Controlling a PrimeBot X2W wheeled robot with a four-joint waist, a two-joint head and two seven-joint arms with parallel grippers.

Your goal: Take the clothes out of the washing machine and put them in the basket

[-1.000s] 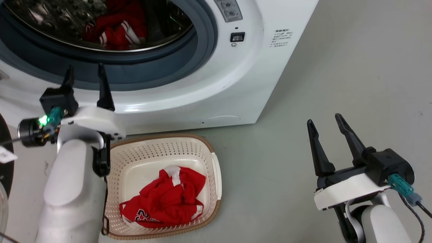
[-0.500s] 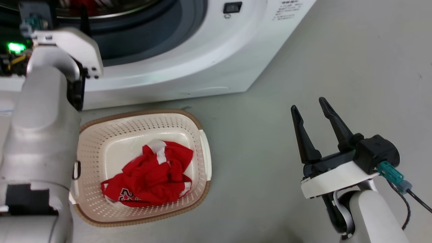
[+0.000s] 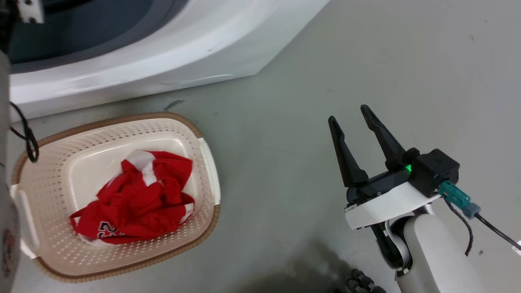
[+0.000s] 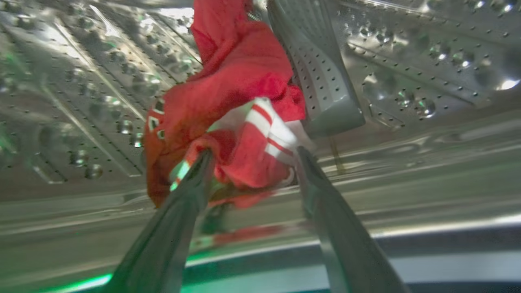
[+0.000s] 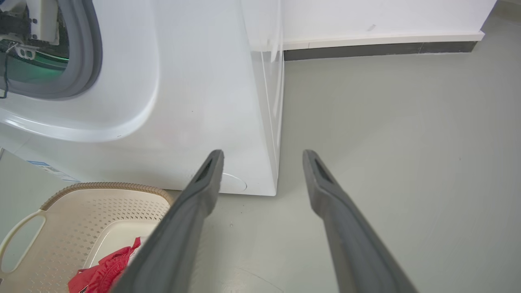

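1. Inside the washing machine (image 3: 163, 61), a striped jersey (image 4: 232, 89) lies on the steel drum (image 4: 81, 101) between the left gripper (image 4: 255, 156)'s wide-spread fingers.
2. Just before the washing machine, the basket (image 3: 122, 119) holds a numbered jersey (image 3: 138, 195); its white print starts with 2.
3. Beyond the washing machine's right corner, the right gripper (image 3: 348, 114) hangs wide-spread, empty, over open floor (image 3: 386, 61).

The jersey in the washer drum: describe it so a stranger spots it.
Inside the washing machine's steel drum, beside the grey paddle, lies a crumpled red jersey. Unlike its twin in the basket, it sits between the left gripper's fingers.
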